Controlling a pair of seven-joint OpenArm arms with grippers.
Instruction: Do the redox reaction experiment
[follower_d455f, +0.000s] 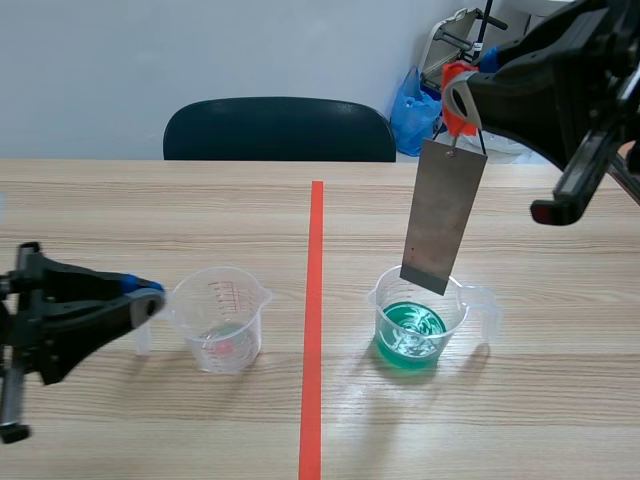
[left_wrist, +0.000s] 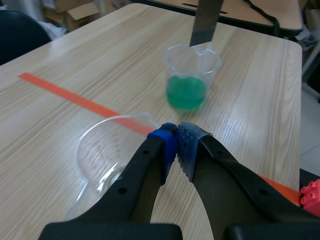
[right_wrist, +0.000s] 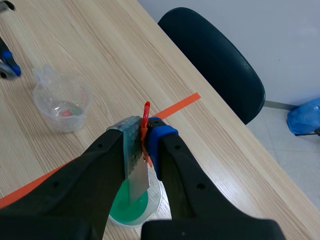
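A clear beaker (follower_d455f: 420, 325) with green liquid (left_wrist: 186, 94) stands right of the tape line. A grey metal plate (follower_d455f: 443, 215) hangs over it from an orange-red clip (follower_d455f: 455, 92). The plate's lower edge is at about rim height, above the liquid. My right gripper (follower_d455f: 458, 100) is raised and shut on the clip (right_wrist: 145, 120), with the plate (right_wrist: 137, 177) dangling below the fingers. A clear beaker (follower_d455f: 220, 320) with small red and green things at its bottom stands left of the line. My left gripper (follower_d455f: 150, 300) is low beside it, shut, its tips (left_wrist: 176, 134) meeting right by that beaker's rim (left_wrist: 112, 122).
An orange tape line (follower_d455f: 313, 330) splits the table down the middle. A dark chair (follower_d455f: 280, 130) stands behind the far edge, with a blue bag (follower_d455f: 412, 105) on the floor to its right. A red block (left_wrist: 311, 196) lies near the table edge beside my left gripper.
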